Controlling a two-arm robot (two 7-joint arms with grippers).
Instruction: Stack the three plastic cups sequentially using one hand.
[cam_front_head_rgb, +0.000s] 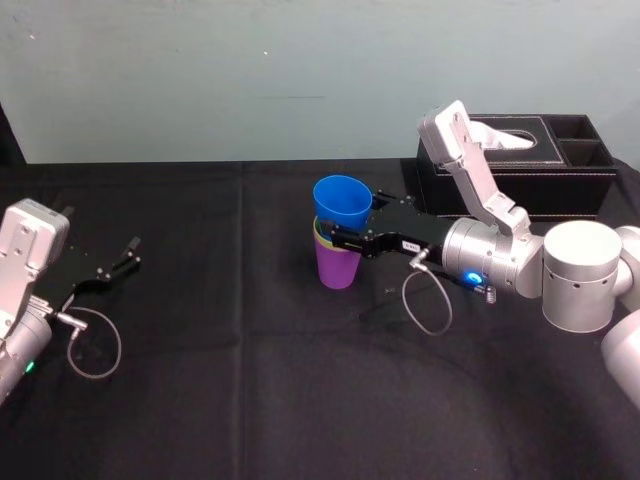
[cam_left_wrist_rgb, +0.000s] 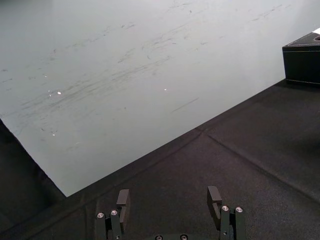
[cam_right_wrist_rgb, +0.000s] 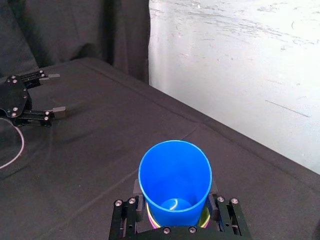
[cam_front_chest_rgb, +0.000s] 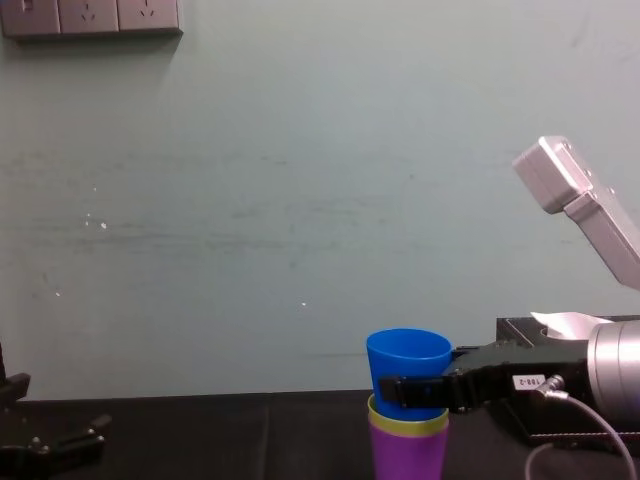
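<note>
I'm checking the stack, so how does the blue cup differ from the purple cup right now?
The blue cup is on top, clamped by the right tool; the purple cup is the bottom one, standing on the table, ungripped. The blue cup's mouth is open; the purple cup's holds the yellow-green cup. Both stand mouth up. The left tool sits idle.

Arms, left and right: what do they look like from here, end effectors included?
The right end effector is black and flat-plated with a white label, on a silver cylindrical wrist with a blue light and a grey looped cable; the links are grey-white. The left end effector is likewise black, with a looped cable and a green light.
</note>
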